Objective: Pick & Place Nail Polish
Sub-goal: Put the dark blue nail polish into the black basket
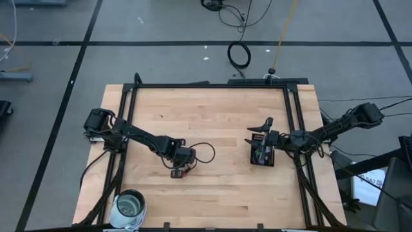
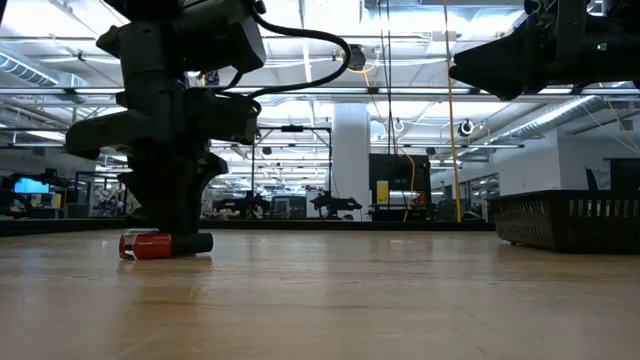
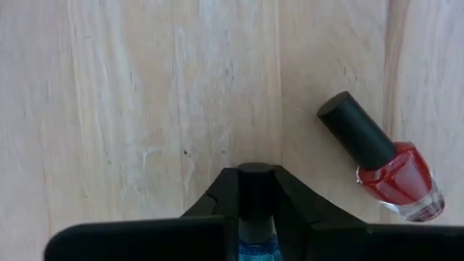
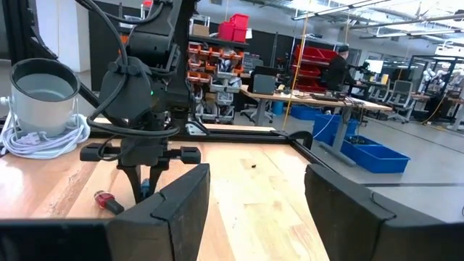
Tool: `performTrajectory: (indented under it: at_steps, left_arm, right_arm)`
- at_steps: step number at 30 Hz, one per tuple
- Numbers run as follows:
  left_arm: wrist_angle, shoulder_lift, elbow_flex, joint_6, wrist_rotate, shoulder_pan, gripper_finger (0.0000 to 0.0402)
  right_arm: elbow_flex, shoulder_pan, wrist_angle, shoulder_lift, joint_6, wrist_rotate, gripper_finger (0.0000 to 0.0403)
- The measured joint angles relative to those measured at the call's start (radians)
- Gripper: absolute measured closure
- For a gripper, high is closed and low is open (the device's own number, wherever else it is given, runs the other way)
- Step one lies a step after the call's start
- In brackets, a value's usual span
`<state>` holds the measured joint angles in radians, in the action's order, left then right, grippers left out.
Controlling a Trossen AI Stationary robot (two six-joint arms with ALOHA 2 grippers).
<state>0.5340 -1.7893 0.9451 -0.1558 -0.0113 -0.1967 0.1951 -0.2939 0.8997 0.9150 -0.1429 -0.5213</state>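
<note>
Left pincer (image 3: 257, 210) is clamped on a blue nail polish bottle (image 3: 257, 250) by its dark cap, a red bottle (image 3: 384, 161) lying on the surface just beside; lift straight up, clearing it, toward the black tray (image 1: 262, 156) under the open, empty right pincer (image 4: 254, 196).

Bare wood lies between the arms; only the red bottle (image 1: 185, 172) (lying flat) and tray (image 1: 262, 154) obstruct.
</note>
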Motion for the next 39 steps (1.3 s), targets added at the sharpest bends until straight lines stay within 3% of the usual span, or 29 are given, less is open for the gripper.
performTrajectory:
  at_steps: [3,7,11,17,25,31,35,39]
  left_arm:
    - [-0.008,0.014,0.010,0.006,-0.019,0.000,0.0362]
    - [-0.007,0.055,0.044,0.074,-0.132,0.005,0.0360]
    - [-0.269,0.135,0.058,0.217,-0.156,0.022,0.0364]
    - [-0.658,0.151,0.054,0.424,0.014,0.093,0.0364]
    - [-0.993,0.152,0.055,0.462,0.315,0.211,0.0364]
    - [-1.124,0.125,0.056,0.449,0.405,0.255,0.0364]
    - [-1.286,0.046,0.058,0.399,0.470,0.266,0.0364]
    - [-1.394,-0.037,0.057,0.356,0.497,0.275,0.0364]
  right_arm:
    - [0.000,0.000,0.000,0.000,0.000,0.000,0.0190]
    - [0.000,0.000,-0.003,0.000,-0.008,-0.002,0.0190]
    - [0.000,0.000,-0.025,0.000,-0.003,-0.008,0.0190]
    - [0.000,0.020,-0.051,0.000,0.042,-0.006,0.0190]
    - [0.000,0.057,-0.078,0.040,0.079,-0.002,0.0190]
    - [0.001,0.089,0.004,0.148,0.078,0.035,0.0190]
    - [0.004,0.114,0.126,0.244,0.084,0.124,0.0190]
    - [0.023,0.124,0.217,0.327,0.084,0.135,0.0190]
